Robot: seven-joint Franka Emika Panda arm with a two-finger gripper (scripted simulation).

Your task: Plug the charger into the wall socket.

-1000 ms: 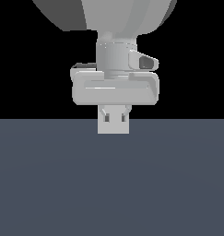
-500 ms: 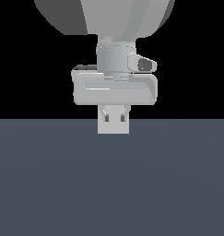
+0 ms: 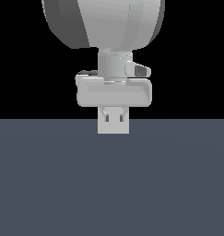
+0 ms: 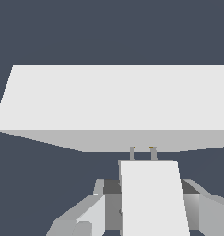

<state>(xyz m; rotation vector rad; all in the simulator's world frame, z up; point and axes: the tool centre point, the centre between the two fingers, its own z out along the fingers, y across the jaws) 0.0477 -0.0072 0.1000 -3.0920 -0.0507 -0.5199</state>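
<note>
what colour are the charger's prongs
Grey, seen best in the wrist view, at the charger end facing the wall socket.

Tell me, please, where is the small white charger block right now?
In the wrist view, the small white charger block sits between the gripper fingers, prongs at the white square wall socket.

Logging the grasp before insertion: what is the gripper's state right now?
Gripper: closed on the charger, prongs at the socket.
</note>
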